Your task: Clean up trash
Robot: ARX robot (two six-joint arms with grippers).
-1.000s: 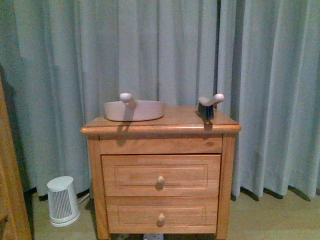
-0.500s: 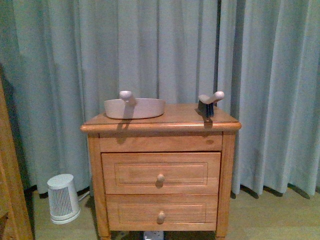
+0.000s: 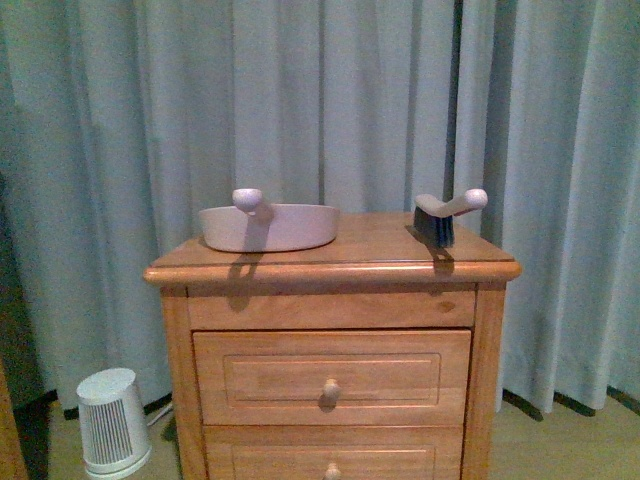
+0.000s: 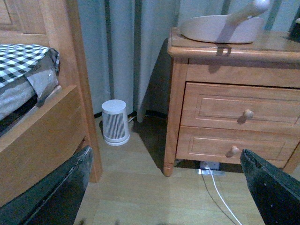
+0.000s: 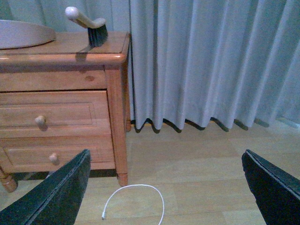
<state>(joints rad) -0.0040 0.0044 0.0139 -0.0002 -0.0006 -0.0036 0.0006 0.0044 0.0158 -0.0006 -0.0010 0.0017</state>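
No trash shows in any view. A beige dustpan and a hand brush with dark bristles rest on top of a wooden nightstand; both also show in the wrist views, dustpan and brush. My left gripper hangs open low over the wooden floor in front of the nightstand, with nothing between its dark fingers. My right gripper is open too, over bare floor beside the nightstand's right leg, and holds nothing.
A small white ribbed heater stands on the floor left of the nightstand. A wooden bed frame lies further left. A loose white cable curls on the floor, another cable runs from under the drawers. Curtains hang behind.
The front view has moved closer to the nightstand, which now looks larger and fills more of the frame. The dustpan and brush keep their places on top.
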